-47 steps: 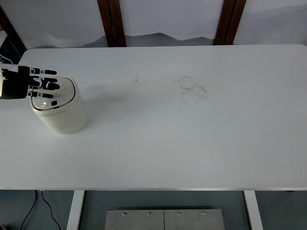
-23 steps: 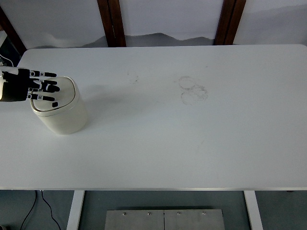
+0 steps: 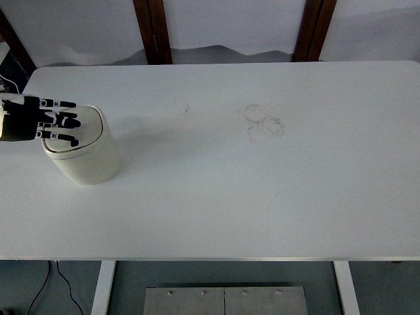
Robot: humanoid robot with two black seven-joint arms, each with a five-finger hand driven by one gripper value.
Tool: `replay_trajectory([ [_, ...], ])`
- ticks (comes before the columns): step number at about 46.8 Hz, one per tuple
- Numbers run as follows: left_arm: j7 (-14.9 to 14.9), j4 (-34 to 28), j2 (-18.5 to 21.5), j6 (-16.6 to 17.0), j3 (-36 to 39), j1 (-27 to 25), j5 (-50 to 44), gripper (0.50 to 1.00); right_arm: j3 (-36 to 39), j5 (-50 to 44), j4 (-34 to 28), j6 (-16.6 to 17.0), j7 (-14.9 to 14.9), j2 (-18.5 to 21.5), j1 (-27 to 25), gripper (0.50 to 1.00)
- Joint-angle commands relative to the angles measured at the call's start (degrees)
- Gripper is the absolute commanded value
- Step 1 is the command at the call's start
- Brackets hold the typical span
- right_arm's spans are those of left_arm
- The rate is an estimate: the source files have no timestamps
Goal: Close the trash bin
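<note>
The table (image 3: 262, 197) carries a cream bin (image 3: 88, 161) near its left edge, with faint ring marks (image 3: 262, 121) well apart toward the middle. The left hand (image 3: 49, 121) hovers over the bin's lid (image 3: 85, 131), fingers (image 3: 65, 105) spread flat and holding nothing. The lid looks down, so closing seems nearly done; next, probably a last downward press or lifting clear.

There is one white bin (image 3: 82, 151), one table (image 3: 262, 197), one robot hand (image 3: 29, 118), and maybe two faint ring marks (image 3: 264, 123).
</note>
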Motion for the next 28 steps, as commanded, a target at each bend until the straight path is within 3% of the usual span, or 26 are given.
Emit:
replay_trajectory([
  [1, 0.0, 0.1, 0.1, 0.0, 0.0, 0.0, 0.0, 1.0, 0.0, 0.0, 0.0, 0.0, 0.0, 0.0, 0.0, 0.995],
  [28, 0.0, 0.4, 0.9, 0.0, 0.0, 0.9, 0.1, 1.0, 0.0, 0.0, 0.0, 0.0, 0.1, 0.0, 0.0, 0.995],
])
